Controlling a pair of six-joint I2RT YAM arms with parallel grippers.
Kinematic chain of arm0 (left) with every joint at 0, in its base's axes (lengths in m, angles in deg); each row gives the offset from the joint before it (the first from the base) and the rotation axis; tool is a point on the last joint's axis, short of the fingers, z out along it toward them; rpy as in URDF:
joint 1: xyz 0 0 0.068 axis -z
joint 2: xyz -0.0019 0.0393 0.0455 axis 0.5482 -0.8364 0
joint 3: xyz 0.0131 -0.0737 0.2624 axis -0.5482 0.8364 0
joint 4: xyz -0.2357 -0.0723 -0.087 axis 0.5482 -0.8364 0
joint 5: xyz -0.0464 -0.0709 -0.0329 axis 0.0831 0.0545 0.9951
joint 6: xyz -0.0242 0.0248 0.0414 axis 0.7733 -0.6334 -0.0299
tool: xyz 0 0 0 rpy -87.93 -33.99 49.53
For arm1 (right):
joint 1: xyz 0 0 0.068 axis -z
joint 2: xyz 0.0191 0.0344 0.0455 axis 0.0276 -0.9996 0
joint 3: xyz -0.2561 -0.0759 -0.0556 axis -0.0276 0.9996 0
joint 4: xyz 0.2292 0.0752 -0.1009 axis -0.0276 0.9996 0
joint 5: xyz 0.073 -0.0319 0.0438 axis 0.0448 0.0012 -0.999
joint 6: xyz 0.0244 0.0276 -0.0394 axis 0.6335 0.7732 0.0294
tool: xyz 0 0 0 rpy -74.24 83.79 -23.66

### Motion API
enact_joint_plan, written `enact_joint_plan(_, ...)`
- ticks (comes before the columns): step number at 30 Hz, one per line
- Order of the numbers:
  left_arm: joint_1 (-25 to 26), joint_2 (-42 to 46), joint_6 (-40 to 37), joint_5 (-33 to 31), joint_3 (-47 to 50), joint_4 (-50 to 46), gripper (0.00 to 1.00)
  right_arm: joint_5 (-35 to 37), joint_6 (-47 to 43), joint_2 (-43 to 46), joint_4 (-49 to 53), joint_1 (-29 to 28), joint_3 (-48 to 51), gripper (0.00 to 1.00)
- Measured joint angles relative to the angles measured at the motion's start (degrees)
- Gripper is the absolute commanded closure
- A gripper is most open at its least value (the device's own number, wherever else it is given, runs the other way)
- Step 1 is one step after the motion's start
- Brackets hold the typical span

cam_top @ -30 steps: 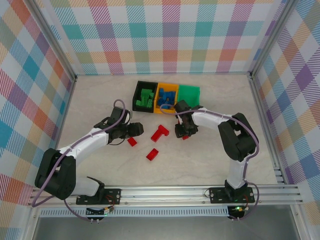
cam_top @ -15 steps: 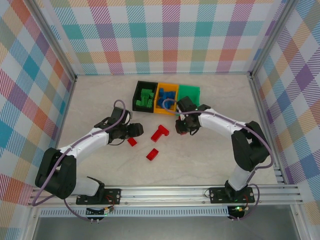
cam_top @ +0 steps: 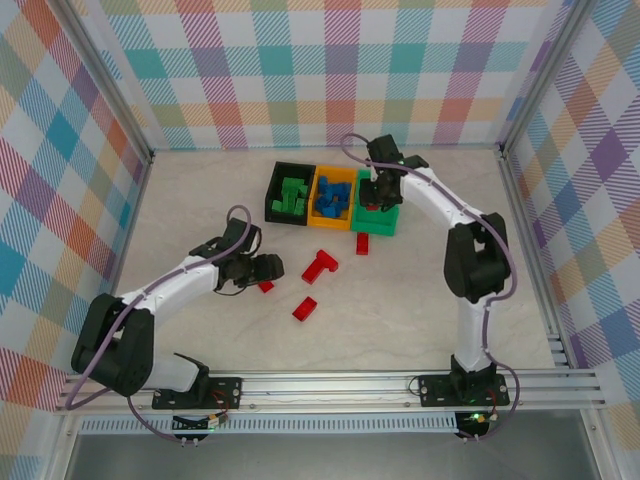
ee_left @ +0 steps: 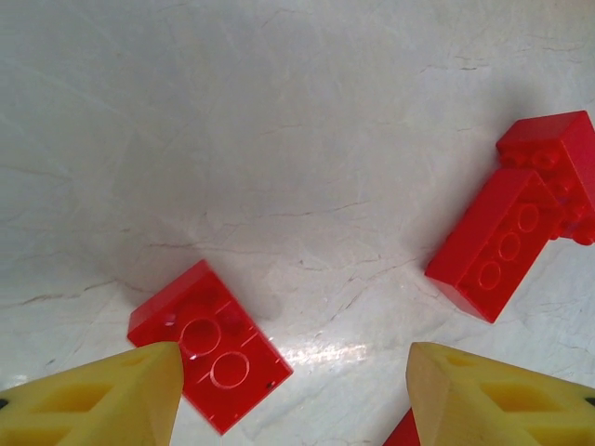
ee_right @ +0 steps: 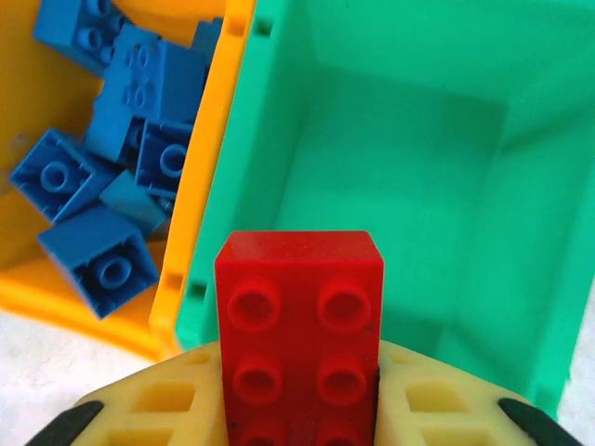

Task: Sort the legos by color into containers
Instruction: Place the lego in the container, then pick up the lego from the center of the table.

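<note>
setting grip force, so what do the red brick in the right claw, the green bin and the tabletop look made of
The red brick looks like hard glossy plastic: crisp moulded studs, soft highlights. The green bin looks plastic too, satin: thin walls, moulded slots at the rim. The tabletop is pale with fine grey veins and a sheen: marble or a printed laminate, unclear.
</note>
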Motion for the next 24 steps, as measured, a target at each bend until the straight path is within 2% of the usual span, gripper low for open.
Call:
enact_joint_plan(2,0.0,1.0,0.2,-0.8,0.0,-1.3,0.26,0.8,-0.7,-2.8,0.9,0.2,-3.0,0.45)
enact_joint_plan(4,0.0,1.3,0.2,-1.8,0.1,-2.6,0.22,1.2,-1.3,-4.3,1.5,0.3,-3.9,0.41)
enact_joint_plan(8,0.0,1.3,0.2,-3.7,0.1,-5.5,0.19,0.3,-1.4,-3.8,1.1,0.3,-1.9,0.39)
enact_joint_plan(13,0.0,0.9,0.3,-4.5,0.1,-7.1,0.17,-0.8,-1.4,1.6,-1.2,0.3,8.1,0.38)
enact_joint_plan(24,0.2,-9.5,-0.3,-3.5,-4.3,-9.4,0.24,-1.8,-1.2,19.5,-9.6,-0.1,28.2,0.38)
